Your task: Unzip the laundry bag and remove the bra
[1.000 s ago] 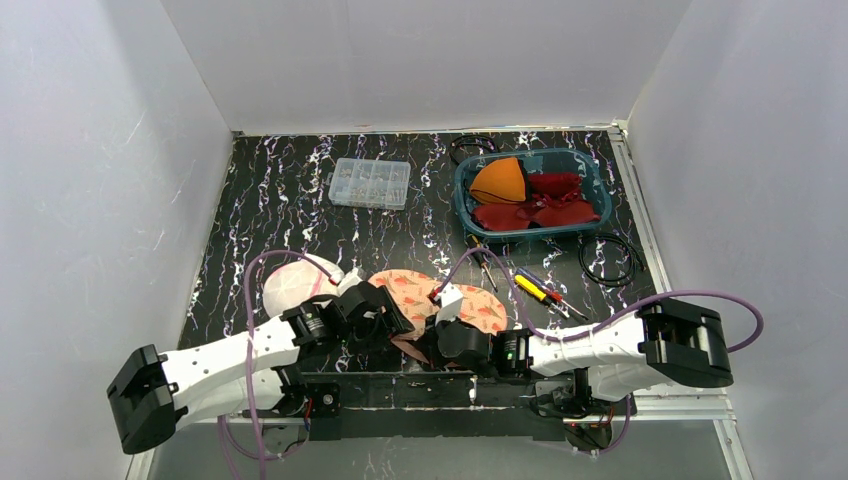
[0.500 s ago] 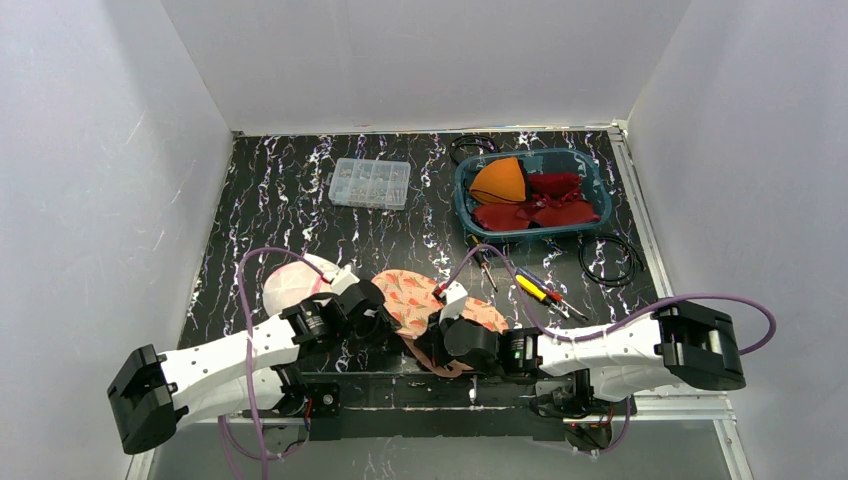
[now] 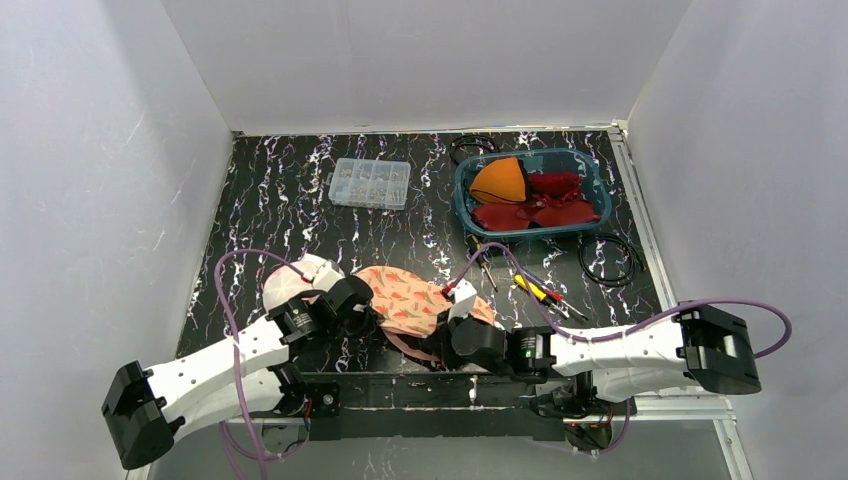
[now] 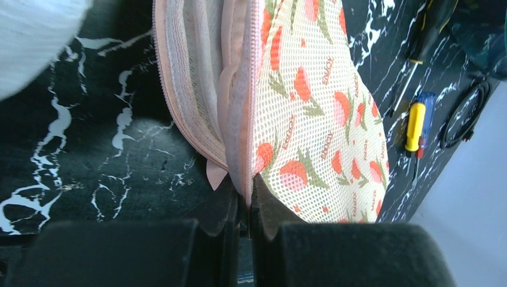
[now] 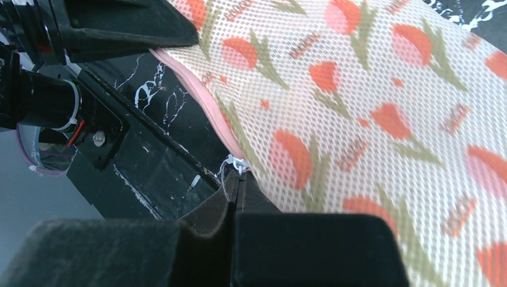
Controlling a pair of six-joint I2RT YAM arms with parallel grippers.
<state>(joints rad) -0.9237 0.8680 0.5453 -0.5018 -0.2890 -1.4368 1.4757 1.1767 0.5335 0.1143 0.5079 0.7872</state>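
The laundry bag (image 3: 415, 300), white mesh printed with red flowers and edged by a pink zipper, lies at the near middle of the table. My left gripper (image 3: 362, 312) is shut on the bag's pink edge (image 4: 247, 149). Beside that edge the bag gapes, showing pale pink fabric folds (image 4: 194, 89); I cannot tell whether they are the bra. My right gripper (image 5: 237, 182) is shut on the small white zipper pull (image 5: 238, 164) at the bag's near rim, and in the top view its fingers (image 3: 458, 318) rest on the bag's right side.
A white rounded object (image 3: 290, 285) lies just left of the bag. Screwdrivers (image 3: 538, 290) sit to its right. At the back stand a clear parts box (image 3: 369, 183) and a teal tray (image 3: 460, 195) of orange and red cloth. Black cable loops (image 3: 610, 258) lie right.
My left gripper went from open to shut on the bag's edge. The bag has shifted left and away from me. The right arm has barely moved, still shut.
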